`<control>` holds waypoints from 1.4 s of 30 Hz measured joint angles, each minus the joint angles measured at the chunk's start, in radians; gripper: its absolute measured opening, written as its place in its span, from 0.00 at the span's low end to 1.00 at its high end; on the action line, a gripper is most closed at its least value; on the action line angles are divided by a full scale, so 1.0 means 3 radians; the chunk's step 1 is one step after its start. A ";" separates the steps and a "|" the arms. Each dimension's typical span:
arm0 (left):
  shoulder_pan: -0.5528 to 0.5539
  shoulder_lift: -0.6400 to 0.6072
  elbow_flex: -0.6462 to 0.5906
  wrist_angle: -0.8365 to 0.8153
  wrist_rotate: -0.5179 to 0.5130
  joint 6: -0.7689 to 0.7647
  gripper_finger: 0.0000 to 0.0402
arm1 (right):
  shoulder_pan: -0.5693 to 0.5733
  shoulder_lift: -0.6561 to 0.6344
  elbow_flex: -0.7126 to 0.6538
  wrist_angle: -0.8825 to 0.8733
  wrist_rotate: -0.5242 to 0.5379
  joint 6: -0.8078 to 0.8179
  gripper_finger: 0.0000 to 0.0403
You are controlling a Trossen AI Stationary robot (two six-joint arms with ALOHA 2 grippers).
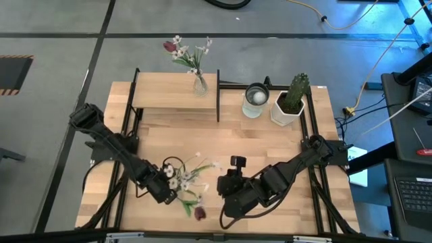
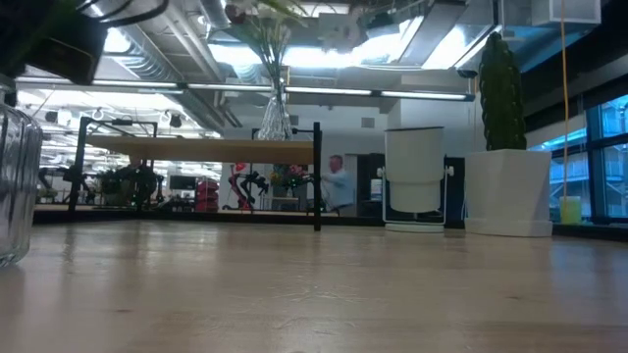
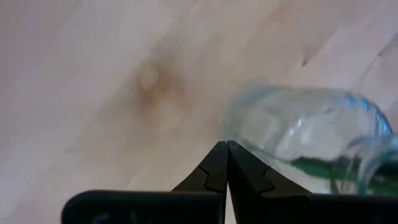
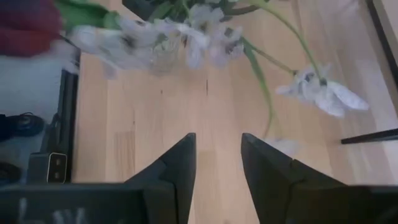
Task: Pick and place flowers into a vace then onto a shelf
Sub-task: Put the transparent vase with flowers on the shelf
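Observation:
A clear glass vase [image 3: 311, 130] stands on the wooden table near its front edge. It holds flowers: green stems with white blossoms [image 1: 190, 174] and a dark red tulip head [image 1: 200, 213] leaning toward the front edge. My left gripper [image 3: 225, 145] is shut, its tips right beside the vase's wall. My right gripper [image 4: 217, 140] hangs open above the table to the right of the flowers [image 4: 186, 34], nothing between its fingers. A second glass vase with flowers [image 1: 199, 82] stands on the shelf [image 1: 172, 90] near its right end. My left gripper's shut fingertips [image 3: 236, 155] point steeply down, close against the vase's glass wall [image 3: 249, 124]. I cannot tell whether they touch it.
A white cup [image 1: 255, 100] and a green cactus in a white pot [image 1: 291, 102] stand at the far right of the table. The shelf's black posts [image 1: 218, 94] rise beside them. Bare wood lies in the table's middle [image 1: 223, 138].

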 joint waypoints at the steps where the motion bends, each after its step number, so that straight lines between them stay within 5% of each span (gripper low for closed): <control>1: -0.0029 0.0000 0.0000 0.0000 0.0000 -0.0041 0.01 | -0.0001 0.0000 0.0000 0.0016 -0.0001 -0.0019 0.32; 7: -0.0185 0.0000 0.0003 -0.0083 0.0073 -0.0137 0.01 | -0.0005 0.0000 0.0000 0.0095 -0.0009 -0.0155 0.32; 14: -0.0391 -0.0001 0.0005 -0.0271 0.0650 -0.0179 0.02 | -0.0006 0.0000 0.0000 0.0045 -0.0093 -0.0150 0.32; 18: -0.0558 -0.0010 0.0005 -0.0154 0.1034 -0.0148 0.07 | -0.0006 0.0000 0.0000 0.0021 -0.0097 -0.0147 0.32; 21: -0.0711 -0.0085 0.0005 0.0098 0.1021 -0.0120 0.14 | -0.0006 0.0000 0.0000 0.0017 -0.0096 -0.0150 0.32; 29: -0.1047 -0.0388 0.0005 0.0931 0.0154 0.0458 0.29 | -0.0009 0.0000 0.0000 0.0016 -0.0094 -0.0082 0.32; 42: -0.1709 -0.0627 0.0005 0.0270 -0.1733 0.0383 0.35 | -0.0013 0.0000 0.0000 0.0287 0.0177 0.0223 0.32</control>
